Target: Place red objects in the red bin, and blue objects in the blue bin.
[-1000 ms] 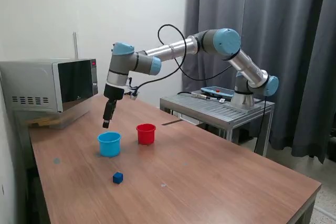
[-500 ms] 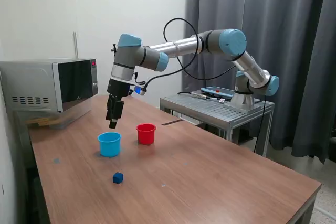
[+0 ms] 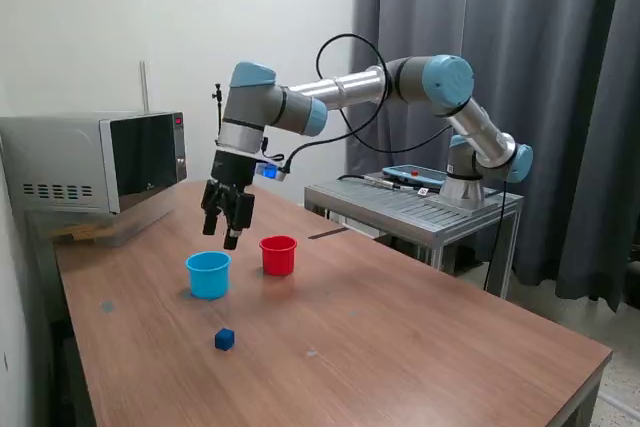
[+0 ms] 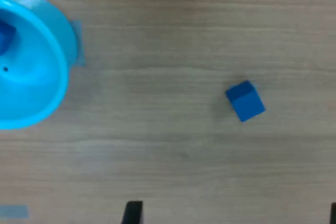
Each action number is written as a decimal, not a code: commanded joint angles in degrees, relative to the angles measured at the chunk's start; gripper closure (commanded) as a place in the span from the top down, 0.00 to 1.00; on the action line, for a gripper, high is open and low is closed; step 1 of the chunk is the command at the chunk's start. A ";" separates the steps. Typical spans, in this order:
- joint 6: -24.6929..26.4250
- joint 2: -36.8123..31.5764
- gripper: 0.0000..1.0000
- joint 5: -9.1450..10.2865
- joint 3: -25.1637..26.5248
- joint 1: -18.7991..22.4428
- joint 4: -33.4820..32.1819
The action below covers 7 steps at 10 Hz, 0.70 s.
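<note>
No readable writing or brand marks anywhere; the microwave (image 3: 95,165) front shows only a small red display, too small to read.

Loose dark blue cube (image 3: 224,339) sits on the wooden table (image 3: 400,347), well apart from both cups, on the near side of the light blue cup (image 3: 208,274). In the wrist view the cube (image 4: 245,100) is turned at an angle to the wood grain, one corner toward the camera, top face lighter than the side face. No long axis, it is a cube. Solid colour, sharp edges, far smaller than the cups.

Light blue cup stands upright, mouth up, on the table. Wrist view looks into it (image 4: 37,77): cyan, round, tapered, with a rim, and a dark blue cube (image 4: 5,35) lies inside at the picture edge, only partly seen. A faint grey-blue patch shows on the table beside the cup rim.

Red cup (image 3: 278,255) stands upright just beside the light blue cup, on the exterior view's right of it, not touching. Round, tapered, rimmed. Its inside cannot be seen from this angle.

Gripper (image 3: 222,229) hangs in the air above the table, on the near side of the light blue cup, near the loose cube, pointing down. Fingers are spread apart, nothing between them; the wrist view shows two dark fingertips (image 4: 133,212) far apart at the frame edge.

Grey metal stand (image 3: 420,209) carries the arm base; dark curtain (image 3: 560,97) behind.
</note>
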 commanded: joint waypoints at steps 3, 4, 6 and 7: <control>-9.79 -0.05 1.00 5.08 0.21 -0.11 0.09; -13.64 -0.05 1.00 7.55 0.30 -0.11 0.70; -19.46 0.39 1.00 8.02 0.13 -0.11 1.67; -21.57 0.65 1.00 9.06 0.30 -0.11 1.67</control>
